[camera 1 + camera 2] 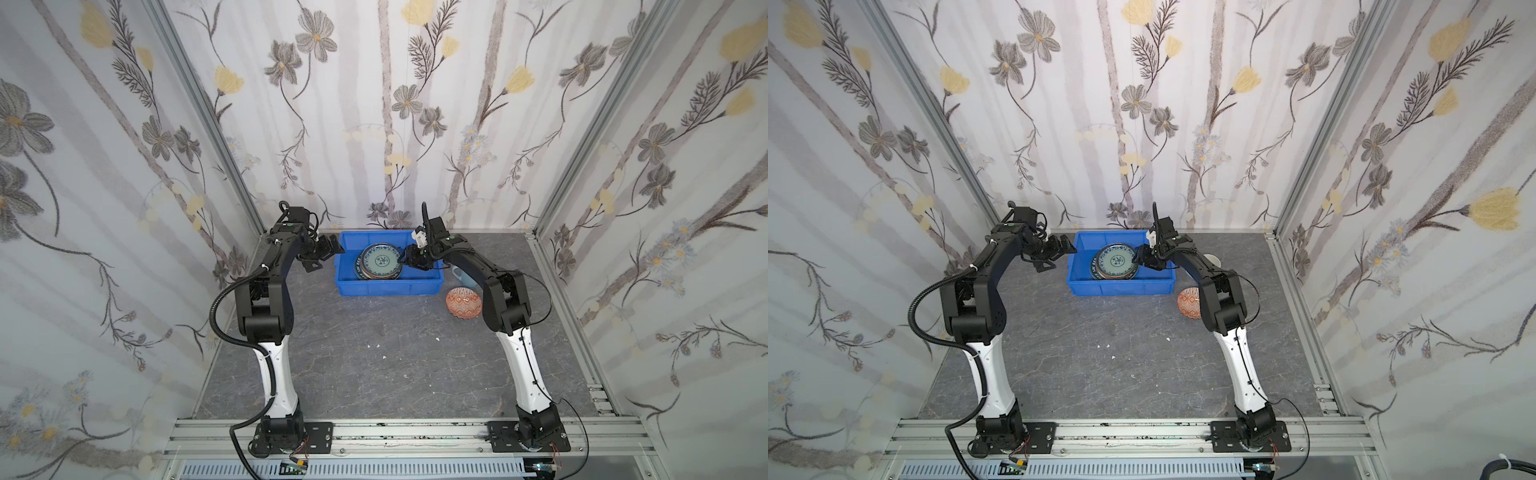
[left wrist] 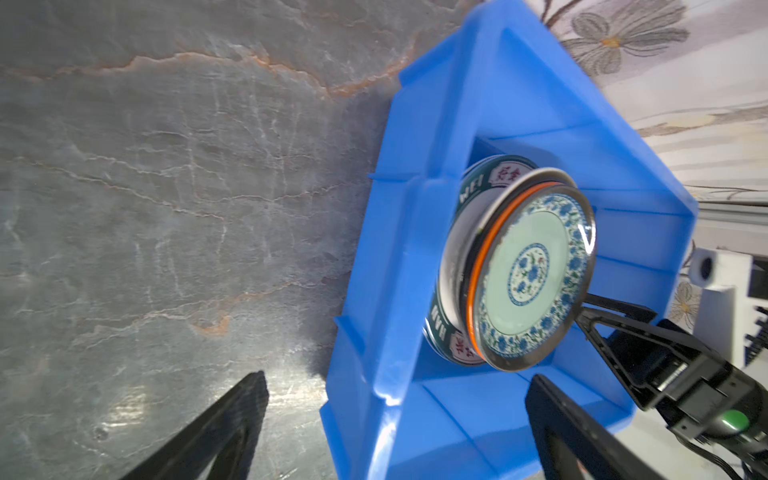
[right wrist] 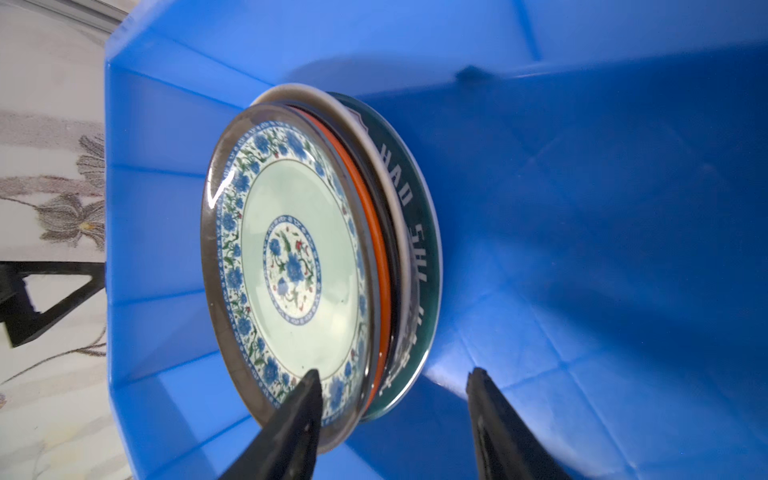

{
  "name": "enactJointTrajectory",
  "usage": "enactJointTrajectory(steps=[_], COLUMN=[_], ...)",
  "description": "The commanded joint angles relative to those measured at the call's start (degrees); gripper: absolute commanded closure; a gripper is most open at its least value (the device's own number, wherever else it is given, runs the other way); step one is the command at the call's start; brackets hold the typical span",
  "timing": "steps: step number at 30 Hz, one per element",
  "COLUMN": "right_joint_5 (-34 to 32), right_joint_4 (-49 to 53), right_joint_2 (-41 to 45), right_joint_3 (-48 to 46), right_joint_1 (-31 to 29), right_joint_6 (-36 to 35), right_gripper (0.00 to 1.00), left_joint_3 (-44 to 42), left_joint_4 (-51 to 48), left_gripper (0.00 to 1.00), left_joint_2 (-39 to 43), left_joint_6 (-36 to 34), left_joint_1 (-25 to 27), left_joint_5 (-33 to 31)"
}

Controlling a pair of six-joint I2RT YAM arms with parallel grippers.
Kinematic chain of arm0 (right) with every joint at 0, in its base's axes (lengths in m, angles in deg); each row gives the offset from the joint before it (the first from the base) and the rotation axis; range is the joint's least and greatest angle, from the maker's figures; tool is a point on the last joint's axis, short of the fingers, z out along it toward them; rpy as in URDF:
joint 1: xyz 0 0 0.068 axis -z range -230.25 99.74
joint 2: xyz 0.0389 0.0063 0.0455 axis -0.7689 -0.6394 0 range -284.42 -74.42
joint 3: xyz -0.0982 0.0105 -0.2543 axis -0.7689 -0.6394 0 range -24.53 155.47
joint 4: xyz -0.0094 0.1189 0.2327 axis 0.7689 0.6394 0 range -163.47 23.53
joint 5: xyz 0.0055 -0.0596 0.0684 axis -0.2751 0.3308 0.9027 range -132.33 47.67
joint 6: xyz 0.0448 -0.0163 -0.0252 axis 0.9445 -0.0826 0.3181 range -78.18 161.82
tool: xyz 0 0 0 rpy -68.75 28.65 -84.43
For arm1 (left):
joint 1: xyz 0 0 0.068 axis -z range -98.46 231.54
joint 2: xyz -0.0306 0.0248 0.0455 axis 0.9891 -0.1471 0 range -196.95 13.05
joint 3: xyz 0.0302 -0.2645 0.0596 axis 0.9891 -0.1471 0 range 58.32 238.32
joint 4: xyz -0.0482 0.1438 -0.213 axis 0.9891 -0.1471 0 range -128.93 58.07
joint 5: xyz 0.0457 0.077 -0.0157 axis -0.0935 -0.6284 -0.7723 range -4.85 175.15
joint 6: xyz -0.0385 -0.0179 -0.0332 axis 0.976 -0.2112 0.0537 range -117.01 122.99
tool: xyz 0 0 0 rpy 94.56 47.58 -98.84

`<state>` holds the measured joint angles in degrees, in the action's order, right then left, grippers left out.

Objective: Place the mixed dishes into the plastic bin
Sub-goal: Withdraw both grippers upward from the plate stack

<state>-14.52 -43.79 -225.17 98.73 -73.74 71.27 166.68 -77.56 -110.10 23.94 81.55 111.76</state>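
The blue plastic bin [image 1: 386, 287] [image 1: 1121, 287] stands at the back of the table. A stack of plates [image 1: 380, 262] [image 1: 1115, 262] [image 3: 291, 257] lies inside it, with a teal flowered plate on top. My right gripper [image 1: 404, 261] [image 3: 395, 372] is open inside the bin. One finger is over the top plate's rim and the other is beside the stack. My left gripper [image 1: 331, 253] [image 2: 397, 376] is wide open, straddling the bin's left wall. The orange-patterned bowl [image 1: 463, 303] [image 1: 1187, 303] and the pale blue mug [image 1: 459, 277] sit on the table right of the bin, partly behind my right arm.
The bin's far wall is close to the flowered back wall. Small white crumbs [image 1: 374, 345] lie on the grey marble tabletop [image 1: 374, 374] in front of the bin. An aluminium rail [image 1: 395, 432] runs along the front edge, between the arm bases.
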Motion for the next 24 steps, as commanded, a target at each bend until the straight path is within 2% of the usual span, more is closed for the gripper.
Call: enactJointTrajectory(steps=[1, 7, 24], right_joint_5=[2.2, 2.2, 5.9], right_joint_4=[-4.1, -6.1, -7.9], right_joint_2=[-1.0, -1.8, -5.8], right_joint_3=[0.1, 0.3, 5.1], right_joint_1=[-0.2, -0.6, -3.2], right_joint_6=[2.0, 3.7, 6.5], right_gripper=[0.42, 0.41, 0.43], left_joint_3=[1.6, 3.7, 5.1], left_joint_4=[0.2, 2.6, 4.3], left_gripper=[0.00, 0.00, 0.00], left_joint_2=[-2.5, -5.9, -7.9], left_joint_6=[-1.4, 1.0, 2.9], left_joint_1=[0.0, 0.1, 4.0], left_joint_5=[-1.0, 2.7, 8.0])
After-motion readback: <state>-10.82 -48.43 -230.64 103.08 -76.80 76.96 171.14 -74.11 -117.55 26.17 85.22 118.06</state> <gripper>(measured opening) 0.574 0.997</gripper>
